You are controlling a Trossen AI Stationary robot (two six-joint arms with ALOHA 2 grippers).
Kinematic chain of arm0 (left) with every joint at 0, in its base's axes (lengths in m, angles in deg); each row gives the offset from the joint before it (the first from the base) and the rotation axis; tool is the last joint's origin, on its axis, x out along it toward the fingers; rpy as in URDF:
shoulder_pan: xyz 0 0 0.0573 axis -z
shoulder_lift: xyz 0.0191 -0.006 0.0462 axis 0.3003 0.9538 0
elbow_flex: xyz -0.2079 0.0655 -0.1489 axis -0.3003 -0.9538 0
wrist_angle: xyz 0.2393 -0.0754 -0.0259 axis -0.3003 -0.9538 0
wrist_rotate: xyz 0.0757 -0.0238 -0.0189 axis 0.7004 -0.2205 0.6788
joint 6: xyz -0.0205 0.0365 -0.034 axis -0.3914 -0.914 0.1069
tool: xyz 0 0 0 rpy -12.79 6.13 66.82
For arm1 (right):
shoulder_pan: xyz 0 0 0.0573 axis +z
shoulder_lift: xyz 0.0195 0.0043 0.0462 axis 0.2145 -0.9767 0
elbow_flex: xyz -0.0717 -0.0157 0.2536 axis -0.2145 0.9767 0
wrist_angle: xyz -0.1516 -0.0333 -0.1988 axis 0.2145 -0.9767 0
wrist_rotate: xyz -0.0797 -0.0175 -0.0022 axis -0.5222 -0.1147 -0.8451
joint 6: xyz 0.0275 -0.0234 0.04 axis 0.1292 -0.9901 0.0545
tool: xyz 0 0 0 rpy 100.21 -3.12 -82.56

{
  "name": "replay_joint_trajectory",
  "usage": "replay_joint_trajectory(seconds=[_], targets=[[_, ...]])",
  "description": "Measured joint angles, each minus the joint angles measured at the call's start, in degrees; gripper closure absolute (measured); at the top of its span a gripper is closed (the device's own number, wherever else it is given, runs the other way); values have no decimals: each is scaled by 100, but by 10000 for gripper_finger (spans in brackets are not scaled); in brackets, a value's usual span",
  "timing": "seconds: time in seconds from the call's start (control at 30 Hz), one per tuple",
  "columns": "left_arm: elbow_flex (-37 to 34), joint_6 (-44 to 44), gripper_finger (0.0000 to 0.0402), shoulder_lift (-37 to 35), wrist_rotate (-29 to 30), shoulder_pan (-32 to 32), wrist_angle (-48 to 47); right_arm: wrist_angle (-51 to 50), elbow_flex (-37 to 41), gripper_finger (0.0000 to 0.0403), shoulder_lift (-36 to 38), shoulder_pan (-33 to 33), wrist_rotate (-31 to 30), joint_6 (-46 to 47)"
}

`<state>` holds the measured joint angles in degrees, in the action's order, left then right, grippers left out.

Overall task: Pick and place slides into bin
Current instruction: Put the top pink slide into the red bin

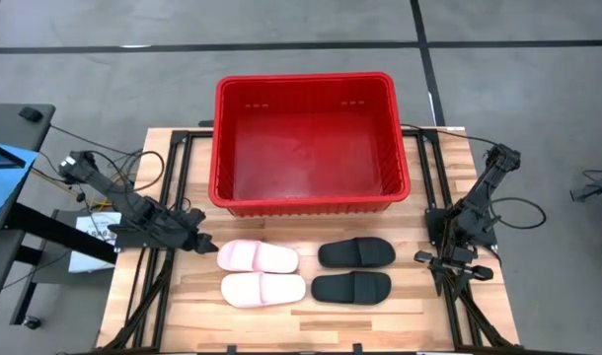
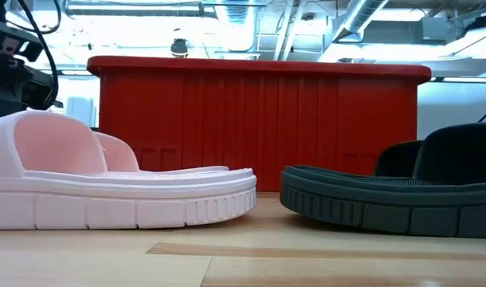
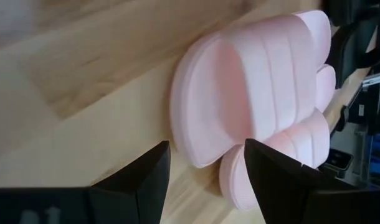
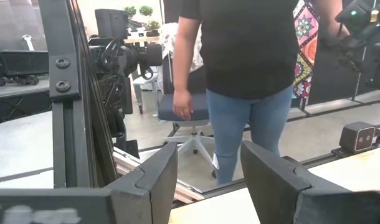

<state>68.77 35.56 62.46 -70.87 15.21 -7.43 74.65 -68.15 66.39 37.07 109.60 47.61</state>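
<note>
Two pale pink slides (image 1: 259, 256) (image 1: 263, 289) lie flat on their soles at the table's near middle, with two black slides (image 1: 356, 252) (image 1: 351, 288) to their right. The red bin (image 1: 309, 144) stands behind them, nothing in it. My left gripper (image 1: 210, 247) is open, just left of the far pink slide's end (image 3: 202, 143), its fingers apart from it. My right gripper (image 1: 441, 259) is open and holds nothing at the table's right side, right of the black slides.
Black frame rails (image 1: 173, 197) run along both sides of the wooden table. A person (image 4: 246, 74) stands in the room beyond the table in the right wrist view. Free wood lies in front of the slides.
</note>
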Motion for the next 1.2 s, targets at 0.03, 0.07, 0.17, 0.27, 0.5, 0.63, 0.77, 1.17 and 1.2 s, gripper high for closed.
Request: replay_joint_trajectory(seconds=[0.03,0.07,0.17,0.27,0.5,0.63,0.77,1.17,1.2], targets=[[0,-15,205,154,0,0,141,0,1,236,-2,-1,-2,0],[0,-34,205,319,2,0,241,-2,2,235,0,2,0,0],[0,-134,205,741,-6,0,284,-1,2,234,-2,-1,0,1],[0,-128,205,1086,-77,2,303,-2,1,235,0,0,0,0],[0,-176,205,1622,-136,2,1198,-2,2,235,-2,2,-1,2],[2,-221,205,1829,-149,2,1537,-1,1,234,-1,2,-1,2],[2,-219,205,2030,-146,2,1550,-2,0,236,0,1,0,0],[11,-197,205,2601,-133,2,1583,1,1,236,0,0,0,0],[15,-197,205,2644,-123,2,1600,-1,-1,236,-2,2,-2,2]])
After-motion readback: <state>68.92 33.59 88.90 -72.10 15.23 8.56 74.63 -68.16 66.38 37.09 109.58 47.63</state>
